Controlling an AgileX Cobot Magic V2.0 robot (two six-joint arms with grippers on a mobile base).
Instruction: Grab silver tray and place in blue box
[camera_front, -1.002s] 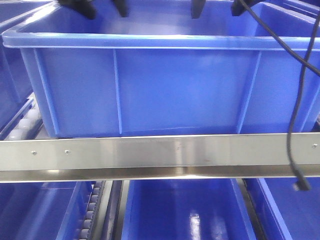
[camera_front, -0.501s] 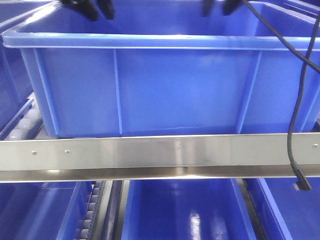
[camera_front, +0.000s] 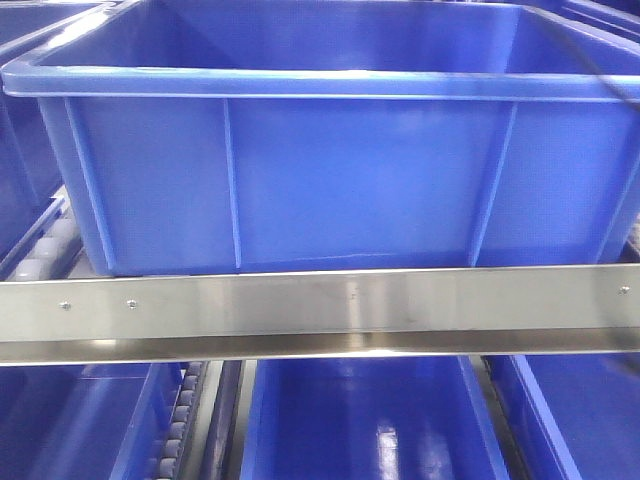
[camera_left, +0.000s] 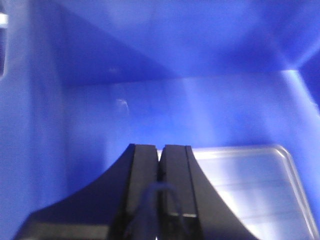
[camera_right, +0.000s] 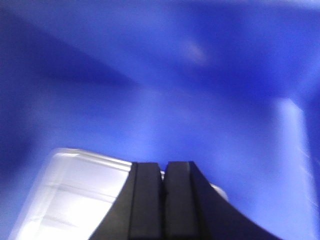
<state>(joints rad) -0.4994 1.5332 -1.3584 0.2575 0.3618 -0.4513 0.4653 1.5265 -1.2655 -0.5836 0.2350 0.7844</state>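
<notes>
My left tool (camera_left: 160, 165) was pressed together, holding nothing; same for my right tool (camera_right: 161, 180). Both hung above the blue box (camera_front: 320, 85). The silver tray (camera_left: 260, 185) lay flat on the box floor below and ahead of both tools, between them: toward the right from the left tool, toward the left from the right. Neither looked nearer. Placement looked done.

One large blue box (camera_front: 320, 150) above one steel rail (camera_front: 320, 312), at least three further blue crates (camera_front: 360, 430) below that rail, one silver tray (camera_left: 255, 190), and two closed black grippers, left gripper (camera_left: 160, 160), right gripper (camera_right: 163, 175).
</notes>
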